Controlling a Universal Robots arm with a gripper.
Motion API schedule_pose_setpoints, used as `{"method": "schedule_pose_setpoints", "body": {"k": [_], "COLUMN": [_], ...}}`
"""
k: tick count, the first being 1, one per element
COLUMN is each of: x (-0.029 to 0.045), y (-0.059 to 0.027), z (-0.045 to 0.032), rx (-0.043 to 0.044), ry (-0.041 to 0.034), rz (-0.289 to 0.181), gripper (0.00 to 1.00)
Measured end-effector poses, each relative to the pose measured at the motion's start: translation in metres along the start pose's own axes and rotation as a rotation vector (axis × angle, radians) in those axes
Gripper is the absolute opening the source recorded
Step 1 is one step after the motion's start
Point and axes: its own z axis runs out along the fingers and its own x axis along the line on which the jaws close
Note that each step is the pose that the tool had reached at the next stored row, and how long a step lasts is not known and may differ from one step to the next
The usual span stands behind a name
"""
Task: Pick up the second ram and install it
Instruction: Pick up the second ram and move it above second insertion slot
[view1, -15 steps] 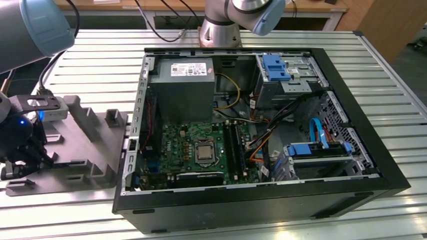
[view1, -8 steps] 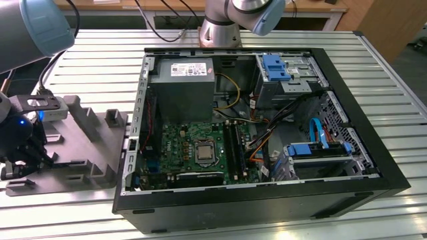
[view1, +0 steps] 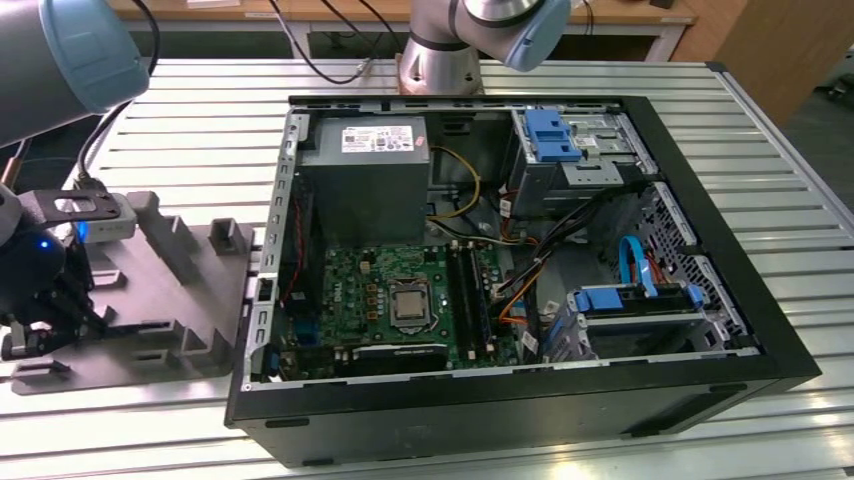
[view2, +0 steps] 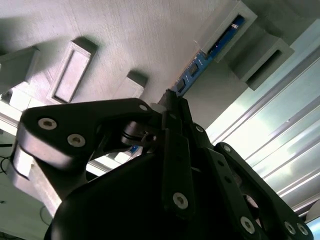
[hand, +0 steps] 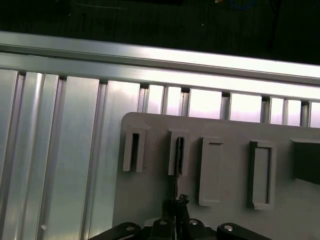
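The second ram (view2: 200, 62) is a thin blue-green stick standing on edge in a slot of the grey holder tray (view2: 125, 40). In the first wrist view the second ram (hand: 176, 175) shows edge-on as a dark line running from a tray slot (hand: 178, 152) to my fingers. My gripper (view2: 171, 100) has its black fingers closed together on the stick's near end. In the exterior view my gripper (view1: 40, 320) hangs over the holder tray (view1: 174, 290) at the exterior view's far left. The green motherboard (view1: 360, 290), with its black slot rails (view1: 470, 290), lies inside the open case.
The open black computer case (view1: 747, 330) fills the table's middle, with a grey power supply (view1: 367, 170), blue drive brackets (view1: 550, 135) and loose cables (view1: 534, 270). The arm's base (view1: 441, 60) stands behind the case. Slatted aluminium table (hand: 60, 150) surrounds the tray.
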Motion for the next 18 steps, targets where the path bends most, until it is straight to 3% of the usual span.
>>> {"method": "schedule_pose_setpoints", "body": {"k": [8, 18], "x": [0.0, 0.0001], "y": [-0.0001, -0.0002], "z": [0.0001, 0.0014], "rx": [0.0002, 0.0049], "ry": [-0.0001, -0.0065], "rz": [0.007, 0.171], "gripper": [0.12, 0.12]}}
